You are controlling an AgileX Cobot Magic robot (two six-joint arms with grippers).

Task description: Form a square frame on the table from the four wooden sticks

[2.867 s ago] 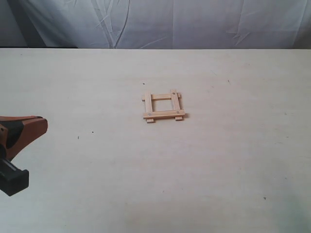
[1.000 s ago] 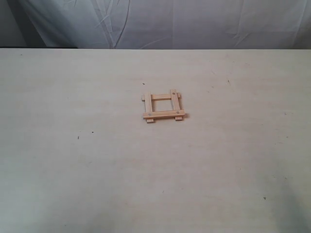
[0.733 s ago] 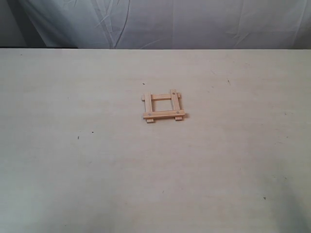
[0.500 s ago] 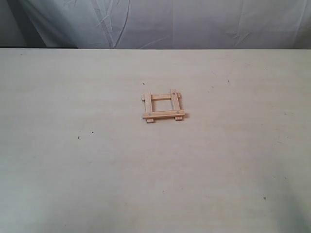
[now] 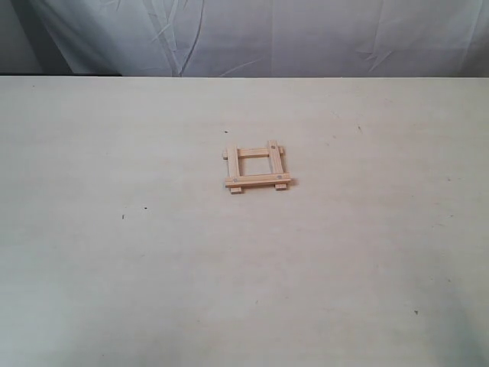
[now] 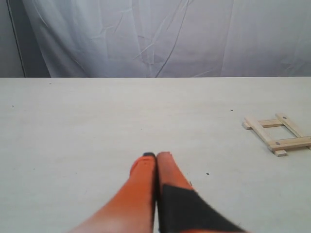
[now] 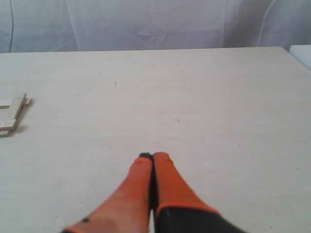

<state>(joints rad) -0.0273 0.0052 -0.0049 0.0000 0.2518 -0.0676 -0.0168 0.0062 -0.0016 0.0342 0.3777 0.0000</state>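
Note:
The four wooden sticks lie crossed as a small square frame (image 5: 256,168) near the middle of the table (image 5: 114,267), ends jutting past the corners. The frame (image 6: 277,134) also shows in the left wrist view, and its edge (image 7: 12,114) in the right wrist view. My left gripper (image 6: 156,156) is shut with nothing in it, well away from the frame. My right gripper (image 7: 153,156) is shut and empty too, on the frame's other side. Neither gripper appears in the exterior view.
A wrinkled white cloth backdrop (image 5: 252,34) hangs behind the table's far edge. A few tiny dark specks (image 5: 145,207) dot the surface. The corner of a white object (image 7: 302,52) shows beyond the table's edge in the right wrist view.
The left gripper, seen at the left edge of the exterior view 2.9 s ago, has left that view. The frame has not moved.

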